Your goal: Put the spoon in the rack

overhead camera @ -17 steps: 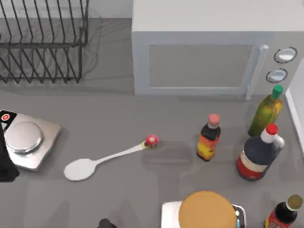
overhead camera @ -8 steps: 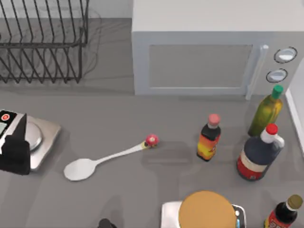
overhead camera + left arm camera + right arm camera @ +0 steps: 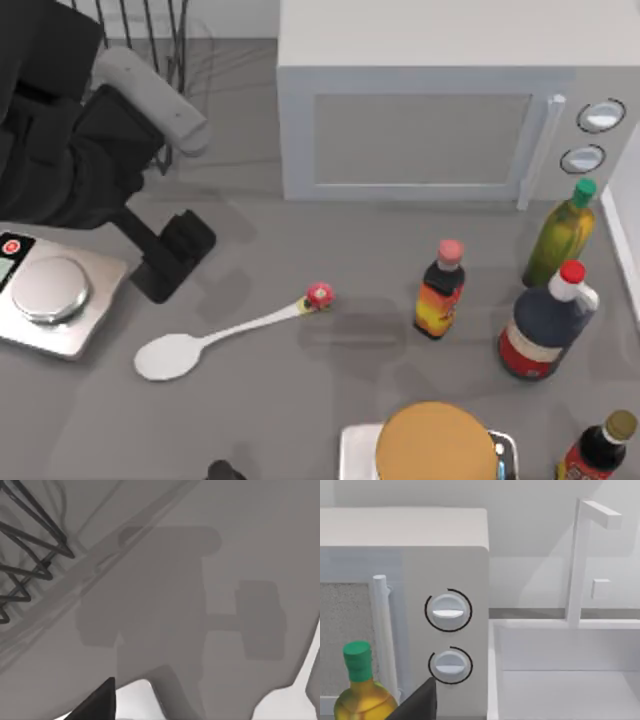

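Top view, from left to right: my left arm reaches in from the far left corner and covers much of the rack (image 3: 165,30), so I see just a few black bars there at the far left. My left gripper (image 3: 172,256) hangs over the table, just right of the silver kitchen scale (image 3: 55,300) and a little farther back than the spoon (image 3: 215,338). I cannot tell if its fingers are apart or together. The spoon lies flat on the grey table (image 3: 260,420), on the near side and left of the middle. Its white bowl (image 3: 167,357) points near and left. Its thin handle (image 3: 255,324) runs up to the right and ends in a small red knob (image 3: 319,294). Nothing touches it. I think it is light, hard and stiff, and maybe smooth and slippery. I would pinch the thin handle near its middle, not the wide bowl, and not the round knob, which could roll out of the fingers. Because it lies so flat, the fingers must go right down to the table. More to the right stand the big microwave (image 3: 420,130) at the far side and some bottles (image 3: 440,290) nearer. My right arm is parked near the right side, and its camera looks at the microwave knobs (image 3: 448,611). I cannot tell how its fingers are set either.
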